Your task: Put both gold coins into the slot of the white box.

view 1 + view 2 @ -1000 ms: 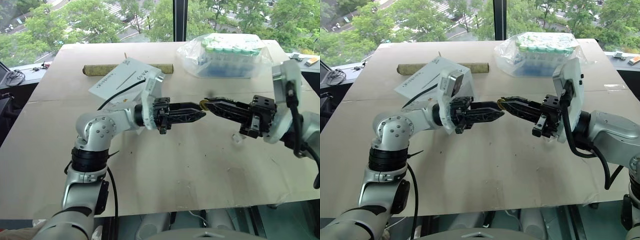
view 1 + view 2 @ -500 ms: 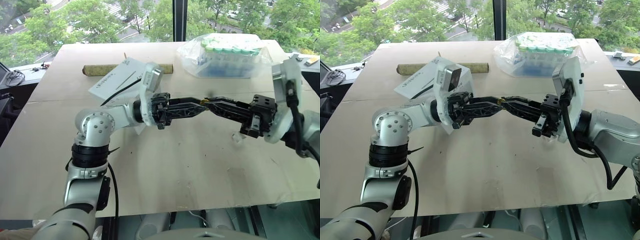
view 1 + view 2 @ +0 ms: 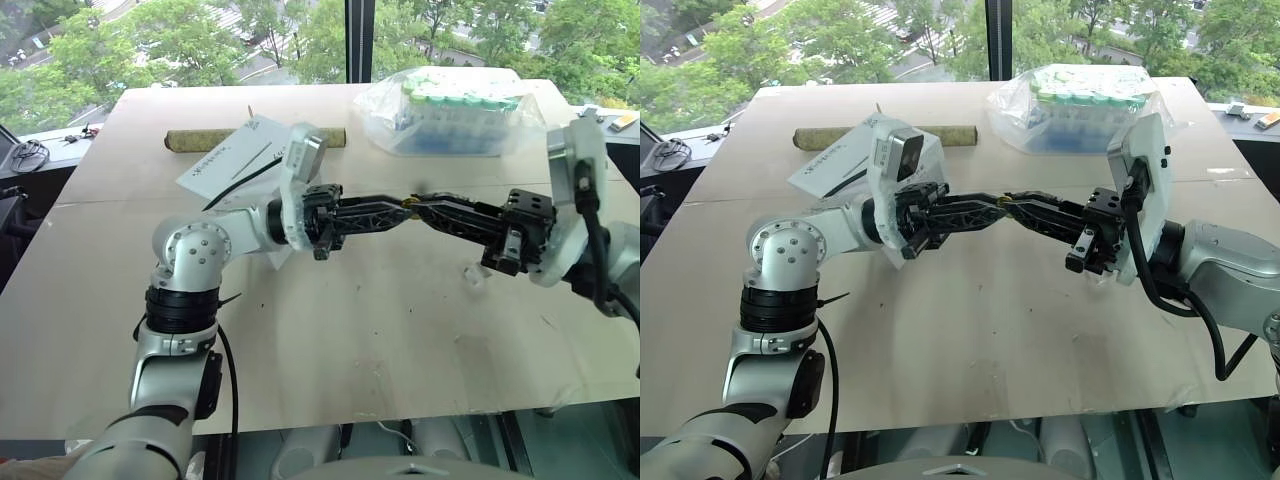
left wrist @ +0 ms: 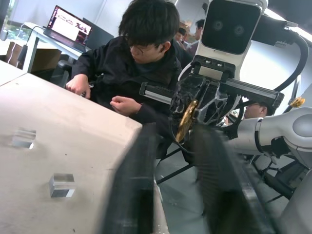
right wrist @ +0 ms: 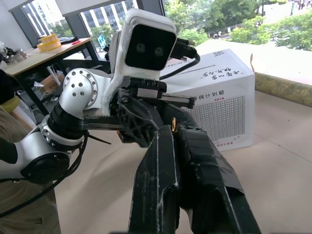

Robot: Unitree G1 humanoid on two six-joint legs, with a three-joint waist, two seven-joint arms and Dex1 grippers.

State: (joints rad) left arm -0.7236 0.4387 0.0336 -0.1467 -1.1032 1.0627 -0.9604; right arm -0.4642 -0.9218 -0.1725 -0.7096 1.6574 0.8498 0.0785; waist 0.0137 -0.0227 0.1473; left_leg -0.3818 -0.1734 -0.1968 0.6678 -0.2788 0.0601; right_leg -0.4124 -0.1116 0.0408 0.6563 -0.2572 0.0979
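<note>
Left wrist view shows a small shiny gold coin (image 4: 186,120) pinched edge-on in the right hand (image 3: 418,207). The left hand (image 3: 404,212) closes narrow at it, apparently for a handover above the beige surface (image 3: 330,330), toward the white cardboard box (image 3: 245,150).

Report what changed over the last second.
The left hand tilted up and brought its fingertips to the gold coin, then closed there; whether it has a grip on the coin is not clear. The right hand stayed put, shut on the coin. The white box and the bag of tubes did not move.
</note>
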